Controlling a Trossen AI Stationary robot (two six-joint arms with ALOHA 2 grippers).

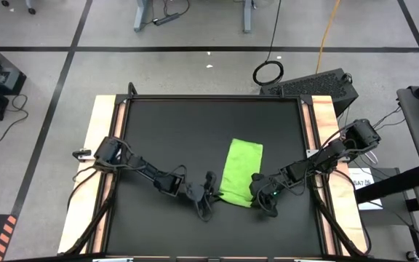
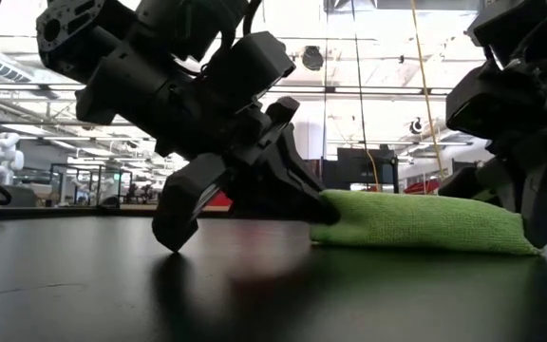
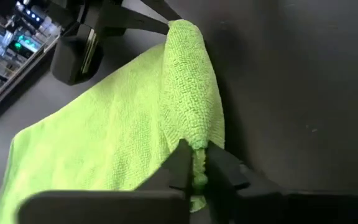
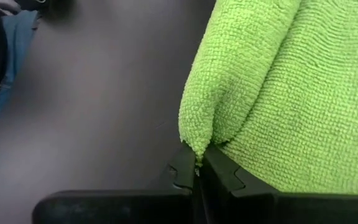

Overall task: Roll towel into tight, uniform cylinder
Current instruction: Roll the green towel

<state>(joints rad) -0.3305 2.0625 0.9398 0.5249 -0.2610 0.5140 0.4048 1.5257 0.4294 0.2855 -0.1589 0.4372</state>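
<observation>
The lime-green towel (image 1: pixel 240 171) lies on the black table as a folded strip, running from near to far, right of centre. Its near edge stands up as a thick fold (image 3: pixel 191 93) that spans from one gripper to the other. My left gripper (image 1: pixel 213 191) is at the near left corner, shut on the cloth. At the near right corner my right gripper (image 1: pixel 255 191) is also shut on it. In the low view the towel (image 2: pixel 416 220) rests flat on the table between the two hands. My left gripper pinches the left end of the towel's folded near edge (image 3: pixel 196 163) between its two fingers, several layers bunched together. The fingers slant down from the table's left. The rest of the towel lies on the table. My right gripper pinches the right end of the same folded near edge (image 4: pixel 196 154) between its two fingers, as a bunched fold. It slants down from the table's right. The cloth beyond the fingers rests on the table.
Bare black tabletop (image 1: pixel 173 131) stretches left of and beyond the towel. Wooden rails (image 1: pixel 104 124) border the table on both sides. A dark case (image 1: pixel 315 84) and a cable loop (image 1: pixel 268 71) lie past the far edge.
</observation>
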